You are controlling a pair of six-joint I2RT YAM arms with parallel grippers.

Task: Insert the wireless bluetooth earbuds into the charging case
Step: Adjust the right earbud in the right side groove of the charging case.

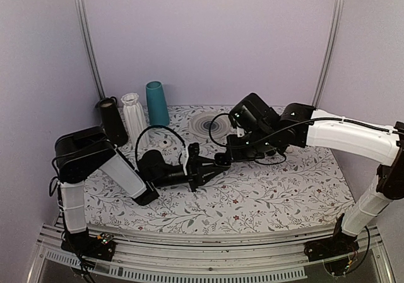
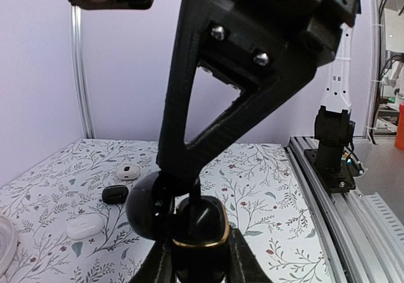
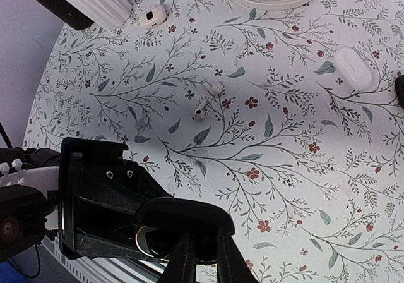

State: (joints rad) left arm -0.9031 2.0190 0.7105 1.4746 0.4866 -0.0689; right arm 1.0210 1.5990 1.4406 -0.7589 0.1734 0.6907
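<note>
Vases: a black vase (image 1: 112, 120), a white ribbed vase (image 1: 132, 115) and a teal vase (image 1: 156, 103) stand in a row at 10 to 11 o'clock on the floral surface (image 1: 284, 194)
Left arm: base at 7 o'clock, reaching in toward the centre
Left end effector (image 2: 201, 258): clamped on the charging case, one finger on each side of its body
Charging case (image 2: 199, 223): held up off the cloth near the centre of the surface; black with a gold rim, its rounded lid (image 2: 148, 204) swung open to 9 o'clock in the left wrist view
Right end effector (image 3: 205, 258): directly over the case mouth, fingers drawn close with only a narrow slit between them; cannot tell whether anything is pinched there
Loose items, right wrist view: two small white earbuds (image 3: 214, 87) on the cloth at 12 o'clock of the fingers, a white oval case (image 3: 352, 68) at 2 o'clock
Round disc (image 1: 208, 126): at 12 o'clock on the surface
Right arm: base at 5 o'clock, white forearm coming in from 3 o'clock
</note>
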